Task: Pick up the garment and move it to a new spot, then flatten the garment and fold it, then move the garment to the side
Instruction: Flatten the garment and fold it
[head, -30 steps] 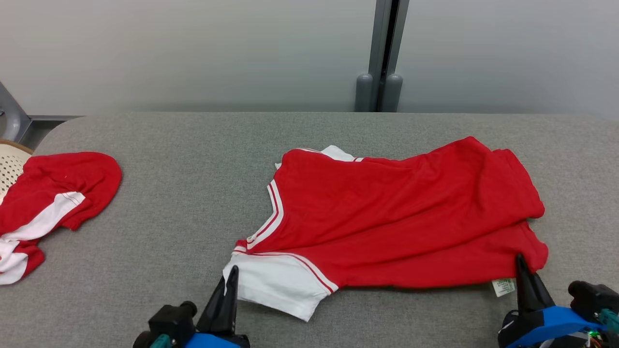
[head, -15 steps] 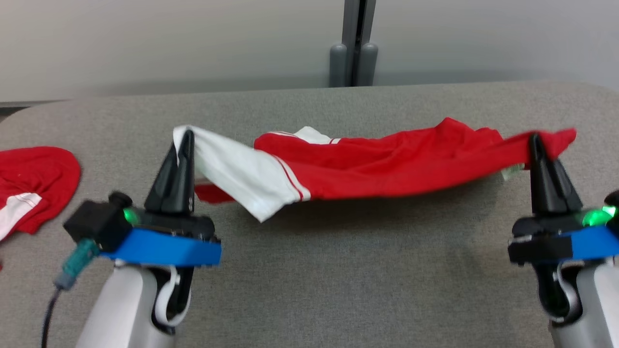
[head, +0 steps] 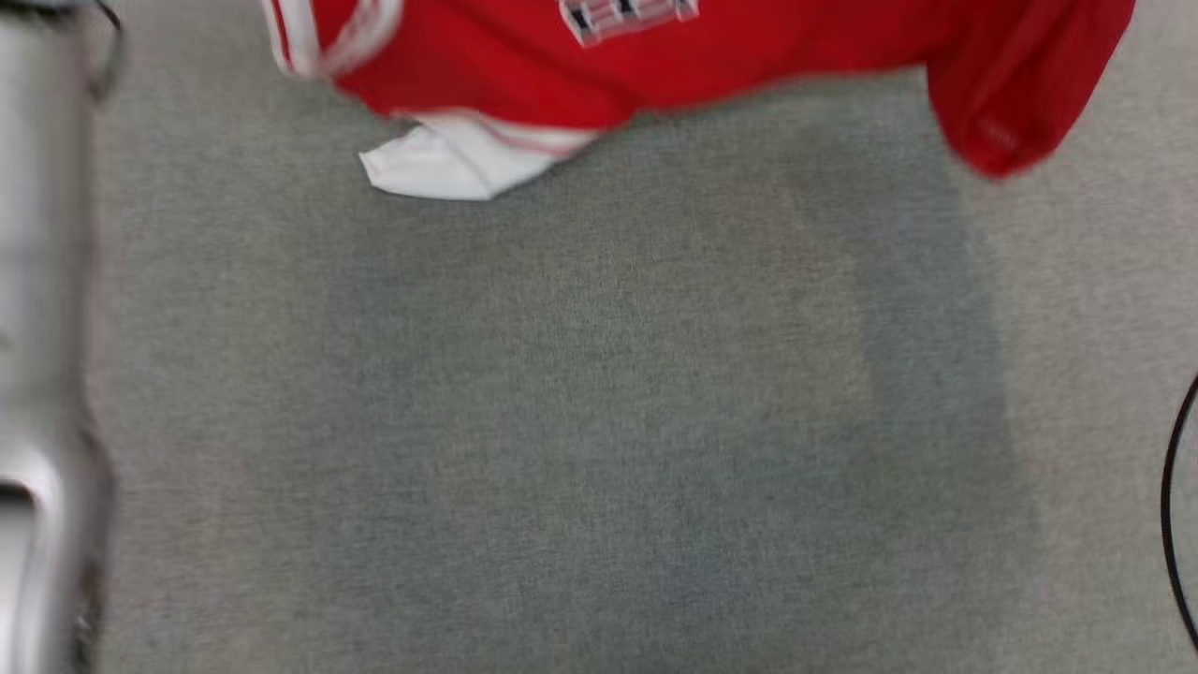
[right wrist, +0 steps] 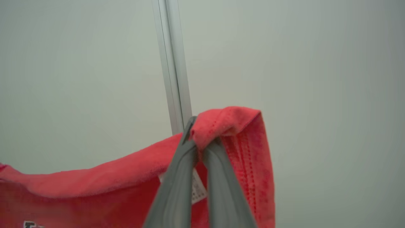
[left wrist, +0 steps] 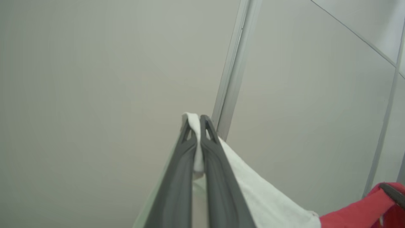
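Our left gripper point(left wrist: 196, 123) is clamped tight on a white sleeve edge of the shirt point(head: 711, 56). Our right gripper point(right wrist: 201, 141) pinches the red hem beside the label point(right wrist: 197, 190). The shirt hangs stretched between them over the grey table point(head: 599, 421). We cannot tell whether its lowest white fold touches the table.

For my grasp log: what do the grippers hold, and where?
The garment: left gripper pinches the white sleeve edge, right gripper a red hem corner.
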Available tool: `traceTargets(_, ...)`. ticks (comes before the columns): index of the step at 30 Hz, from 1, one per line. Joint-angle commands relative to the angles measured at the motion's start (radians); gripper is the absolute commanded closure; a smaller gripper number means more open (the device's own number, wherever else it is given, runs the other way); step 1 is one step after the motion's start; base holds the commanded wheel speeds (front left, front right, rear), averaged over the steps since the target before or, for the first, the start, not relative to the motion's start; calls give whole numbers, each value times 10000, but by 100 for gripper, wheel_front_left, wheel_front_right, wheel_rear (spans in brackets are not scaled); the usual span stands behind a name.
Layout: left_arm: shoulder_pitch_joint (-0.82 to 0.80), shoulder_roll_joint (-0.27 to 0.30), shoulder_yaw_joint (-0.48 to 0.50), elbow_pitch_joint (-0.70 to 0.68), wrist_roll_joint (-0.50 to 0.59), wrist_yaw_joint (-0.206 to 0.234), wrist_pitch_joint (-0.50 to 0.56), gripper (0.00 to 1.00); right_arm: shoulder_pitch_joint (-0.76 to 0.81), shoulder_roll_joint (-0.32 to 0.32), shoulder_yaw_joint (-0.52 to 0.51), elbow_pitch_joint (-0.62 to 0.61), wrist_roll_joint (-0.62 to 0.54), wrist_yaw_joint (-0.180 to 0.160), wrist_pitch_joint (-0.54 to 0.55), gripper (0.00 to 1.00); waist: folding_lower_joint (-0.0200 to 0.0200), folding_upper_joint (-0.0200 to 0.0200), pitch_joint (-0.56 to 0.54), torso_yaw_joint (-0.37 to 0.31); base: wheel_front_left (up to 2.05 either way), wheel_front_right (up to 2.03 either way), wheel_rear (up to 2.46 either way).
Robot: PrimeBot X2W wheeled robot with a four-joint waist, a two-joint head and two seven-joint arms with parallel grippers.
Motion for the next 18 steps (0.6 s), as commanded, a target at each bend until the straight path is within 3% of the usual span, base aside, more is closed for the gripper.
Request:
traceTargets(1,-834,97,-9,331,126,-11,58,100,-788,47,-77,386,141,1,-18,100,-4,0,579,290,0,0,0)
traceTargets(5,-3503,15,127,1878,170,-1,-259,100,-3289,181,-156,1906,320,1,-206,100,-4,0,1208,117,0,0,0)
traceTargets(10,-5629,-166,-198,3139,306,-9,-742,100,-5127,309,-199,3580,566,1,-588,100,-4,0,1425,-56,0,0,0)
traceTargets(14,-6138,-360,-673,3778,84,-10,-1162,100,-5623,347,111,4393,796,1,-806,100,-4,0,1462,63,0,0,0)
traceTargets(18,-5222,-448,-1461,3976,-265,-12,-1480,100,-4946,473,883,4808,1150,1,-880,100,-4,0,1355,192,0,0,0)
